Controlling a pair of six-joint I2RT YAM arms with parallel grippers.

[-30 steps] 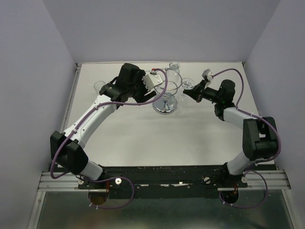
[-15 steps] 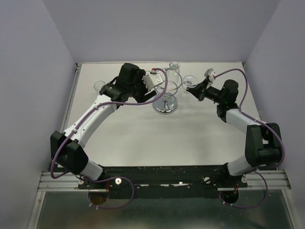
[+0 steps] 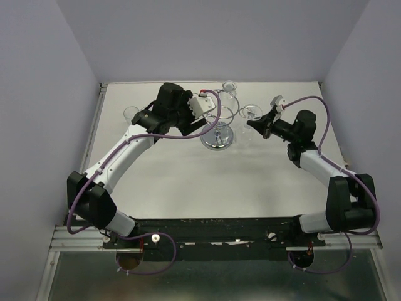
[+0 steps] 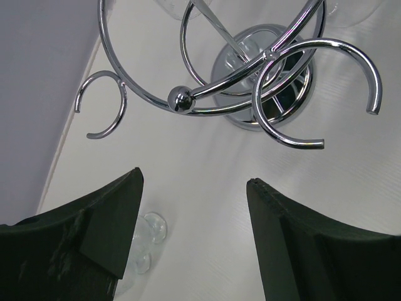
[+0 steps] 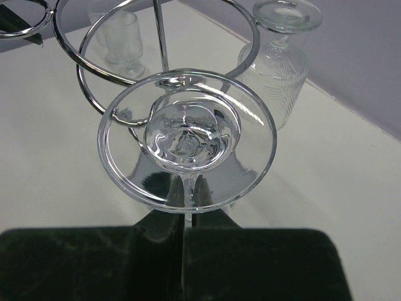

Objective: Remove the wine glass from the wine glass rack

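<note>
The wine glass is held upside down, its round foot facing the right wrist camera. My right gripper is shut on its thin stem. From above, the wine glass hangs just right of the chrome wine glass rack, and my right gripper sits to its right. The rack's rings show behind the foot; a small loop shows through its left edge. My left gripper stands open above the table beside the rack's mirrored base, holding nothing.
A cut-glass decanter stands behind the rack, near the back wall. A small clear glass stands at the table's left, also seen by the left finger. Side walls close in the table.
My right gripper has shifted the wine glass only slightly, still beside the rack's ring, as the right arm swung outward. The left arm and the rack have stayed put.
</note>
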